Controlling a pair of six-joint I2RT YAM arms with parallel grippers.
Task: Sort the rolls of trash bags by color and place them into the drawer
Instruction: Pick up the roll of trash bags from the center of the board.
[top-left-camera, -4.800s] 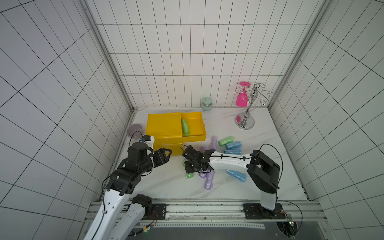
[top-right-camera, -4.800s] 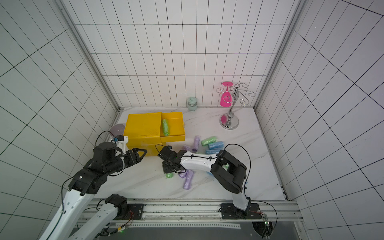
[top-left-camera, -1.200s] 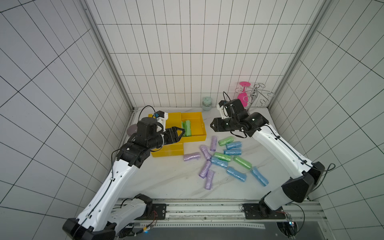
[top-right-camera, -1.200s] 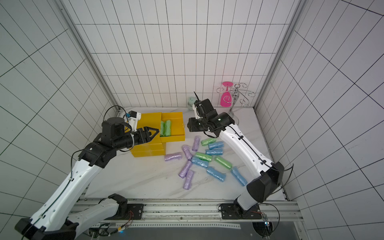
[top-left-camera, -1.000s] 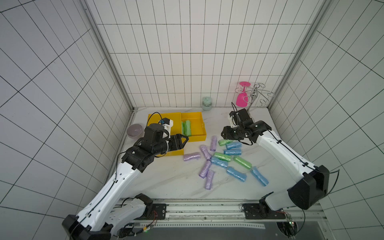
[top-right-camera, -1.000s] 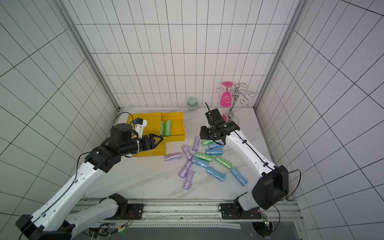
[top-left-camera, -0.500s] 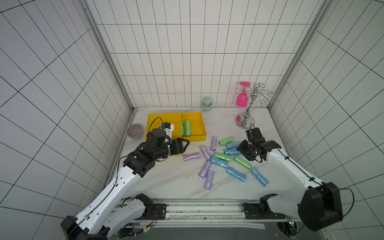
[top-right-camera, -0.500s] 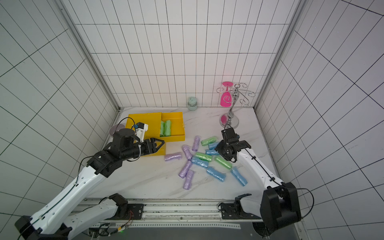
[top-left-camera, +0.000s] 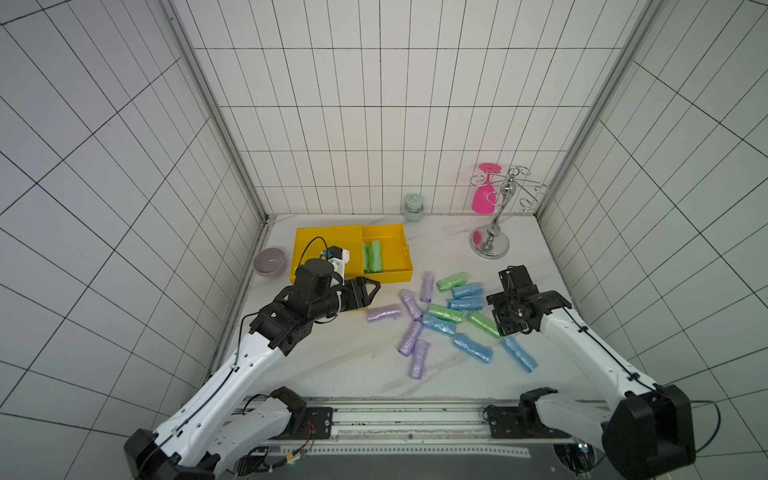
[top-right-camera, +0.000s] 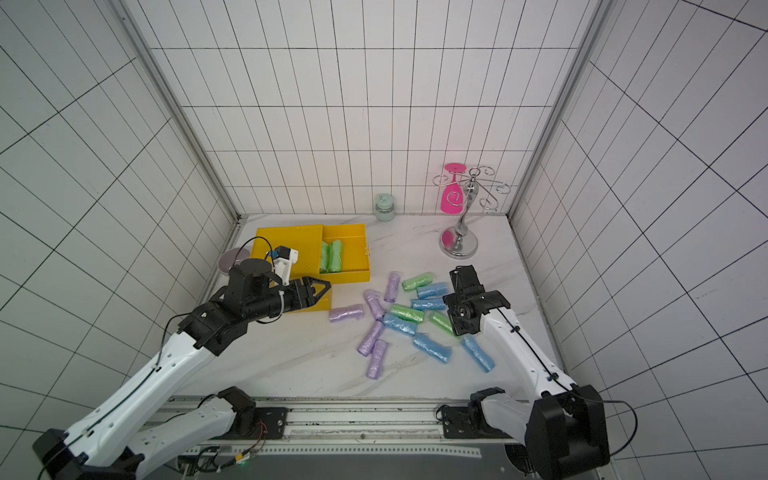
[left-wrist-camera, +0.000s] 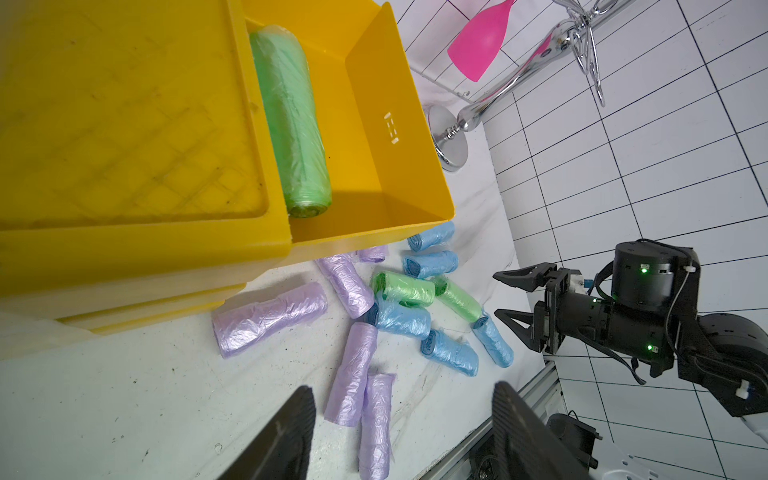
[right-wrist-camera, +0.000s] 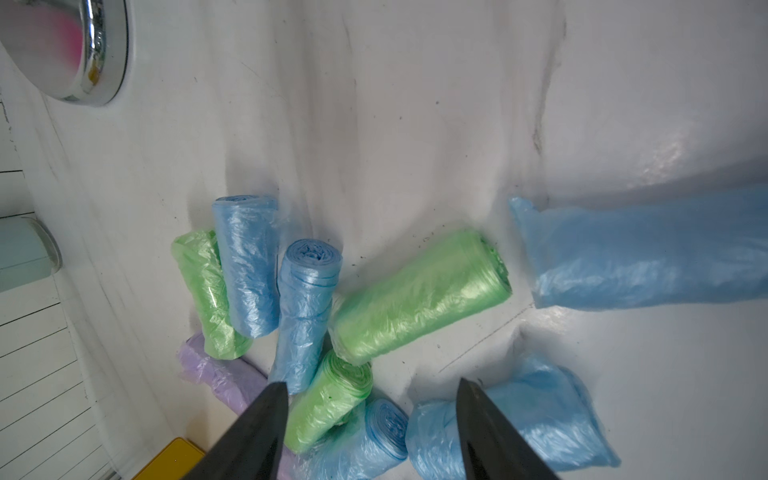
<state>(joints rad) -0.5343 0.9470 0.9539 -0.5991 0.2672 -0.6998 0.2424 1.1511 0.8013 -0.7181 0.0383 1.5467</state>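
The table (top-left-camera: 332, 365) spreads under both grippers. The left arm (top-left-camera: 232, 374) reaches in high and ends in the left gripper (left-wrist-camera: 402, 386), which has its jaws apart and nothing between them. The right arm (top-left-camera: 582, 345) ends in the right gripper (left-wrist-camera: 496, 293), which is also spread and empty, its tips pointing down at the table. The drawer (top-left-camera: 395, 249) stands pulled out just past the left gripper toward the back wall, and two green rolls (top-left-camera: 372, 257) lie side by side in it, well apart from both grippers. The stand (top-left-camera: 490, 245) rises beyond the right gripper, near the back wall. Thirteen loose rolls (top-left-camera: 438, 325) lie between the two grippers: five lilac, five blue and three green. One lilac roll (top-left-camera: 383, 313) lies just ahead of the left gripper's tips, not touching them. One green roll (right-wrist-camera: 419, 295) lies just under the right gripper's tips, and a blue roll (top-left-camera: 518, 354) lies beside them. The bowl (top-left-camera: 270, 262) sits behind the left gripper by the wall. The glass (top-left-camera: 482, 199) hangs on the stand. The jar (top-left-camera: 413, 208) stands far from both grippers.
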